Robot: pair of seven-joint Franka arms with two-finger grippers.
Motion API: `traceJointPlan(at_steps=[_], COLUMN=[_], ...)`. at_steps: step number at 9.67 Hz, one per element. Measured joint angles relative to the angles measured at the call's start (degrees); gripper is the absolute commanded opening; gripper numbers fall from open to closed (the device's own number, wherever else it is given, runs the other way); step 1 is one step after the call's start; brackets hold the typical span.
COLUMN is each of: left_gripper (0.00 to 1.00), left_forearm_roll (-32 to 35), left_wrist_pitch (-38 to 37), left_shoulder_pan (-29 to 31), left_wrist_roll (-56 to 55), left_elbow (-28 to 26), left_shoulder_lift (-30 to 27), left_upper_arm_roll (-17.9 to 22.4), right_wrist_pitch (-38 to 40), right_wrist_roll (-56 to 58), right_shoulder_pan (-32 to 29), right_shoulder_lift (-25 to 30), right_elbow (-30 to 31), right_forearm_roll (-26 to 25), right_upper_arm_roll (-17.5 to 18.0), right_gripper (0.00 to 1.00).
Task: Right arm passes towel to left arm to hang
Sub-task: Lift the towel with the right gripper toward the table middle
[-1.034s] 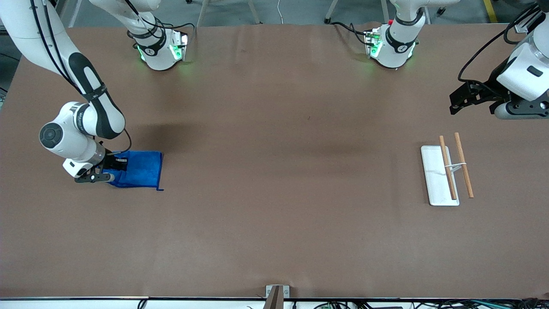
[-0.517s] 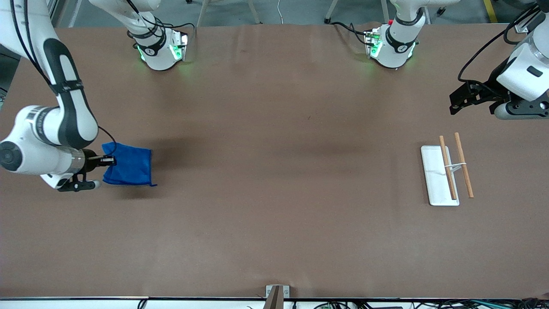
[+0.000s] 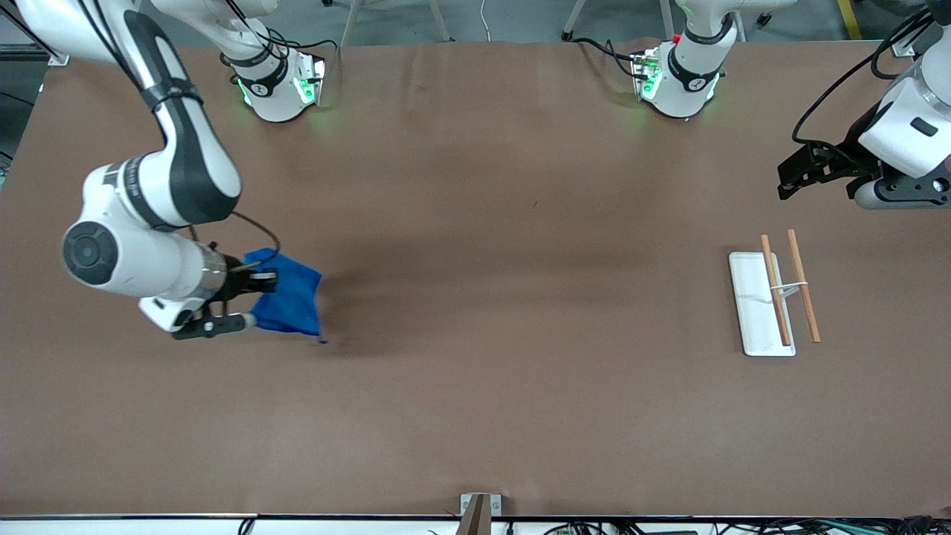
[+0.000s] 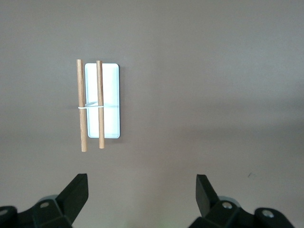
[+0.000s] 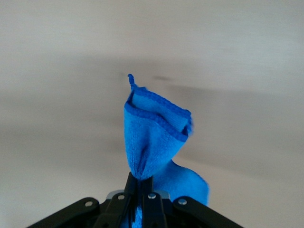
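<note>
1. One pinch: your right gripper [image 3: 256, 282] is clamped on a bunched edge of the towel [image 3: 291, 305], up over the worktop [image 3: 475, 371] at the right arm's end.
2. The towel hangs lengthwise from the gripper, its loop corner [image 5: 131, 79] lowest.
3. Your left gripper [image 4: 141, 190] waits spread wide above the white tray [image 3: 754, 312] with two sticks [image 3: 789, 286].

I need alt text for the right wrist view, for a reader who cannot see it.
The right gripper is shut on a bunched edge of the blue towel, which hangs from the fingers above the brown table. A small corner loop sticks out at the towel's free end.

white tray [image 3: 752, 312], two tied wooden rods [image 3: 789, 286] across it, brown table [image 3: 505, 386].
</note>
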State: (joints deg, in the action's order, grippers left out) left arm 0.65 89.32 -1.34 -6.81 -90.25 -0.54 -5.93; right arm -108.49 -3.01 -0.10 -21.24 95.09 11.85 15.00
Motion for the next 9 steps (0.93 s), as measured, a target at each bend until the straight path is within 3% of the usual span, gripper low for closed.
traceJointPlan(at_steps=[4, 7, 9], left_gripper=[1.00, 1.00, 1.00], left_forearm_roll=[0.00, 0.00, -0.18], left_wrist_pitch=[0.03, 0.03, -0.01], left_shoulder_pan=[0.00, -0.02, -0.02], left_wrist_roll=[0.00, 0.45, 3.52], left_elbow=[0.02, 0.04, -0.01], left_shoulder_lift=[0.44, 0.81, 1.06], left_upper_arm_roll=[-0.01, -0.03, -0.10], right_wrist_pitch=[-8.72, -10.01, -10.12], right_wrist_roll=[0.51, 4.31, 10.12], right_shoulder_pan=[1.01, 1.69, 3.50], right_shoulder_lift=[-0.14, -0.27, -0.64], right_elbow=[-0.04, -0.01, 0.20], right_forearm_roll=[31.57, 50.94, 62.05], right_upper_arm_roll=[7.66, 14.22, 16.31], right_gripper=[0.01, 0.01, 0.00])
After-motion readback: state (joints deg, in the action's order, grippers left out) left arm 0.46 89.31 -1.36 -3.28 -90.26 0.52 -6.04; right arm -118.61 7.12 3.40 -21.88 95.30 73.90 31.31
